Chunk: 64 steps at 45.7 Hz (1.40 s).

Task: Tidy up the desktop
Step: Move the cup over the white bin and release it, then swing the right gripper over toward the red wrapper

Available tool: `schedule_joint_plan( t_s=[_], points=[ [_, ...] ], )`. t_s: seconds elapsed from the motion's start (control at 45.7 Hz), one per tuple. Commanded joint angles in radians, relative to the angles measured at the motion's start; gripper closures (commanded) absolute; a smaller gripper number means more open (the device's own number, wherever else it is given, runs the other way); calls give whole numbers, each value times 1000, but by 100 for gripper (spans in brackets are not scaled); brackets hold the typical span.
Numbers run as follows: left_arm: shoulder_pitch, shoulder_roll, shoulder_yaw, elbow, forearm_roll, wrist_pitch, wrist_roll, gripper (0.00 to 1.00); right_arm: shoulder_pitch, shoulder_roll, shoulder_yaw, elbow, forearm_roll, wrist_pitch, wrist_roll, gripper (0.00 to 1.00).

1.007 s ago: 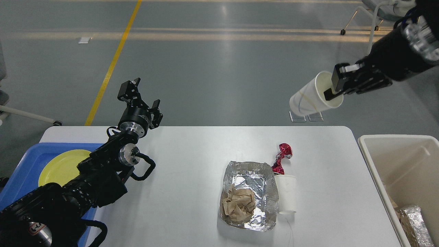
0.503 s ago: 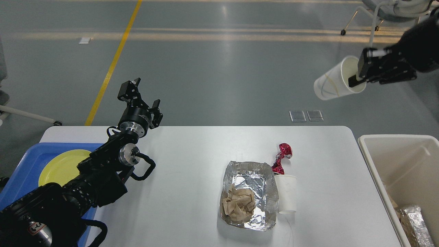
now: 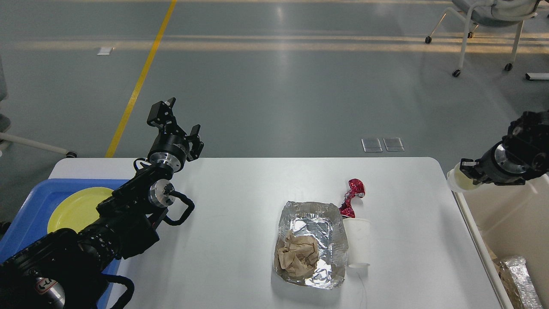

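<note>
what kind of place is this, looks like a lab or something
Probably a robot test hall or lab rather than a home: a wide grey floor with a yellow lane line, a wheeled chair, and a staged white desktop with litter.

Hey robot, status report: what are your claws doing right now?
Left claw open, raised. Right claw holding paper cup at bin edge. Desktop: foil tray, cup, red wrapper remain.

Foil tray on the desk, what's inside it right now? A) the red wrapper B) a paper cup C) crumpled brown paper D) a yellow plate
C: the foil tray holds a crumpled brown paper wad; the red wrapper and paper cup sit outside its right edge.
</note>
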Motion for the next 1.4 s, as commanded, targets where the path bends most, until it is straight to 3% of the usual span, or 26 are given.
schedule_joint_plan(
  t_s=[0.0, 0.153, 0.175, 0.197, 0.219, 0.241, 0.613, 0.81, 1.204, 1.379],
  points=[
    [0, 0, 0, 0, 0, 0, 0, 0, -92, 71, -161, -109, 9, -164, 4, 100],
    [0, 0, 0, 0, 0, 0, 0, 0, -155, 103, -348, -149, 17, -296, 4, 100],
    [0, 0, 0, 0, 0, 0, 0, 0, -161, 105, -371, -149, 17, -307, 3, 83],
    [0, 0, 0, 0, 0, 0, 0, 0, -164, 106, -391, -151, 17, -316, 1, 59],
    [0, 0, 0, 0, 0, 0, 0, 0, -166, 108, -410, -155, 17, -332, 1, 21],
    [0, 0, 0, 0, 0, 0, 0, 0, -169, 109, -421, -160, 18, -346, 1, 0],
    [0, 0, 0, 0, 0, 0, 0, 0, -175, 108, -438, -164, 41, -352, 1, 0],
    [0, 0, 0, 0, 0, 0, 0, 0, -75, 106, -425, -94, 67, -326, 3, 0],
    [0, 0, 0, 0, 0, 0, 0, 0, 564, -13, -387, 518, 199, -33, 6, 0],
    [0, 0, 0, 0, 0, 0, 0, 0, 755, -75, -237, 682, 242, 202, 4, 0]
  ],
)
